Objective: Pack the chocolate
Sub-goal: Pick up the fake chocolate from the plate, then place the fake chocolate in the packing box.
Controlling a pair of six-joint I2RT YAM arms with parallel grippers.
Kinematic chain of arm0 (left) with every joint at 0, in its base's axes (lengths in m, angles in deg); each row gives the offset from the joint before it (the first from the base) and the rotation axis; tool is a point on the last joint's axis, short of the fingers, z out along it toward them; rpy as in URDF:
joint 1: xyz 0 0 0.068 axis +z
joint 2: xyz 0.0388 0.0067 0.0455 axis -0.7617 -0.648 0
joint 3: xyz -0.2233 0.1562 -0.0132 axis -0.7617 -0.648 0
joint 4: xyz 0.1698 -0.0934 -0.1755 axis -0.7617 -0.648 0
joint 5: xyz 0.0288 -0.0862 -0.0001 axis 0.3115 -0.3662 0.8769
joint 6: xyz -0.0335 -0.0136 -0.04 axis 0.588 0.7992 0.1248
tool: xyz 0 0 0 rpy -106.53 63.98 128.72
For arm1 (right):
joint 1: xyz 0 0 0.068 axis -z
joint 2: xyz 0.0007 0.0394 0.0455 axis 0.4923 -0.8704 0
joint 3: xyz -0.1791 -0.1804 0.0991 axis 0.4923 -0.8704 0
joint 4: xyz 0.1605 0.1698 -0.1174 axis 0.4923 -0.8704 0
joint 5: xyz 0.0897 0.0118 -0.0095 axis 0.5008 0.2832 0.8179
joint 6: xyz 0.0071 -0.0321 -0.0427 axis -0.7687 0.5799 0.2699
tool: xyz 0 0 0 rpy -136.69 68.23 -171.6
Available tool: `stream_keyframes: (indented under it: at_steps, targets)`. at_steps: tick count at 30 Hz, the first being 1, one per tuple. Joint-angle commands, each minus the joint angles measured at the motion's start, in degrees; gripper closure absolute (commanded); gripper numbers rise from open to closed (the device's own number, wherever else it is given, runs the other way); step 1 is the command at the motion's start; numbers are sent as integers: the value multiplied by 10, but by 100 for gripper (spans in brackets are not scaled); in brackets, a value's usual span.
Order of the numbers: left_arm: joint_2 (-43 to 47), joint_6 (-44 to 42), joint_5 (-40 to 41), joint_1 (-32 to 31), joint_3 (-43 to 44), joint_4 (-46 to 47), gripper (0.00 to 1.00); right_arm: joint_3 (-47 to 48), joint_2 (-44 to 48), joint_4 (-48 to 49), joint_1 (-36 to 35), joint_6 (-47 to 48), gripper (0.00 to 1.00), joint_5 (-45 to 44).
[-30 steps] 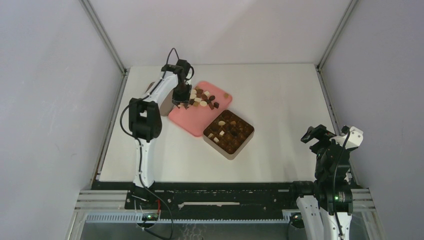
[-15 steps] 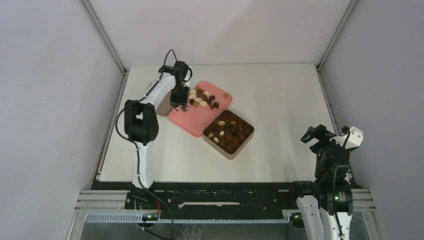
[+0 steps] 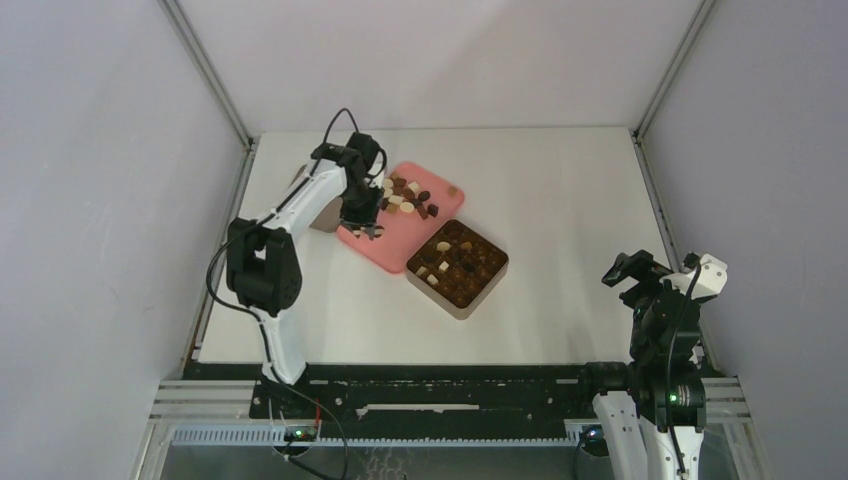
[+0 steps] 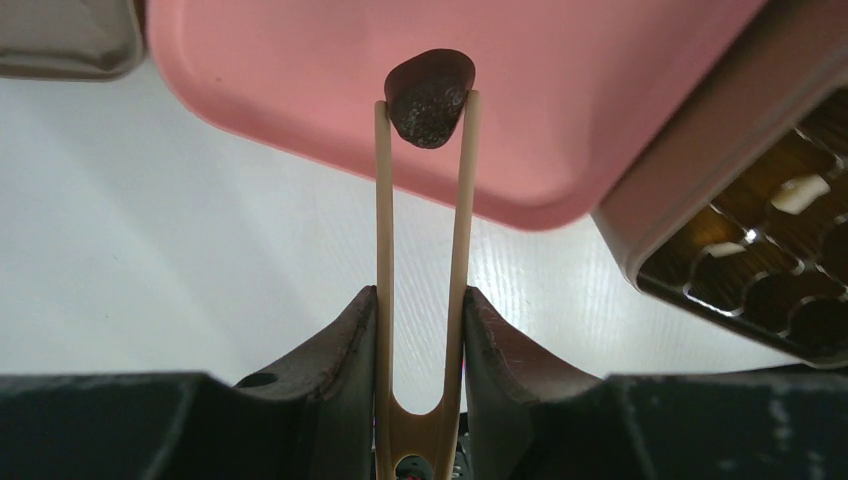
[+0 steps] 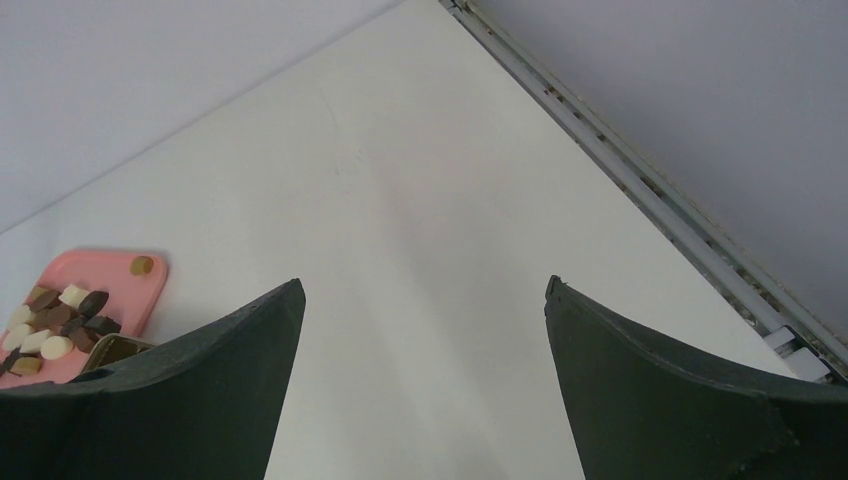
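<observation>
My left gripper [image 4: 420, 300] is shut on thin wooden tongs [image 4: 462, 230], and the tong tips pinch one dark brown chocolate [image 4: 428, 100] above the near edge of the pink tray [image 4: 600, 100]. From the top view, the left gripper [image 3: 362, 222] hangs over the tray's left part [image 3: 385, 248]. A pile of chocolate [image 3: 405, 197] lies on the tray's far end. The square tan tin [image 3: 455, 308] sits right of the tray, with several pieces in its dark grid. My right gripper [image 5: 420, 290] is open and empty at the near right [image 3: 625, 270].
A tan lid-like piece [image 3: 322, 212] lies just left of the tray, under the left arm, and its corner [image 4: 60, 40] shows in the left wrist view. The tin's corner [image 4: 700, 180] is close on the right of the tongs. Grey walls enclose the white table.
The left gripper has moved from the pile toward the near-left edge of the tray, carrying the dark chocolate in the tongs. The right arm has not moved.
</observation>
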State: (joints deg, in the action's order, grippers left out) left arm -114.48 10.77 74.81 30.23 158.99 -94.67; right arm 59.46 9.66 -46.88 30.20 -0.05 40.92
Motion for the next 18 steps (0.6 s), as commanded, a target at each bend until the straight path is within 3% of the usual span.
stream_keyframes:
  at_steps: [1, 18]
  targets:
    - [67, -12, -31, -38, -14, 12, 85, -2, 6, 21, -3, 10, 2, -2]
    - [117, 6, -53, -219, -28, 21, 81, -2, 5, 19, -2, 11, 1, -3]
